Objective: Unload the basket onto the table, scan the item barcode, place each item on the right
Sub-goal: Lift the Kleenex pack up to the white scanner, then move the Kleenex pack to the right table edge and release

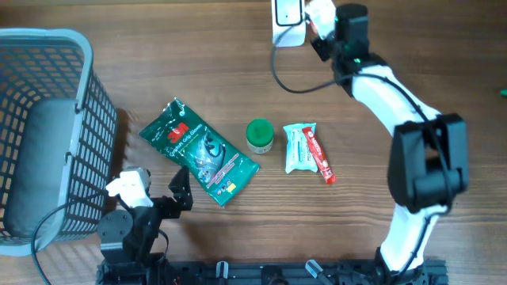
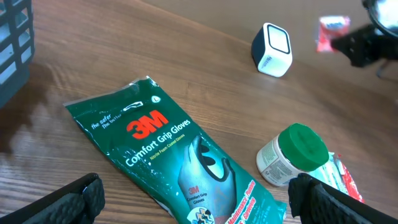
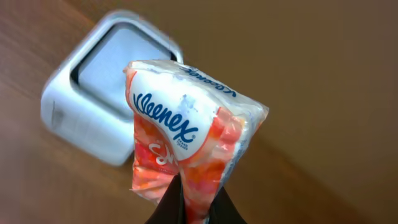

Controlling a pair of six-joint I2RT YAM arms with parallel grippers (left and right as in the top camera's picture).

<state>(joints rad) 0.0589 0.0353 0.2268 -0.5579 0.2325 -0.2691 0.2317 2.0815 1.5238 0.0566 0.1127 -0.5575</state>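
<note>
Orange-white Kleenex pack pinched tight in right gripper by the scanner, logo only readable on the right wrist cam. Left gripper is wide open over the gloves pack, with the green-lid jar close by.

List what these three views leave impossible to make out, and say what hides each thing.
- Kleenex pack barcode: right wrist shows only the logo side.
- Scanner window: right wrist, blurred, partly behind the pack.
- Jar label text: left wrist, too small.
- Basket: overhead, cut off by the left edge.
</note>
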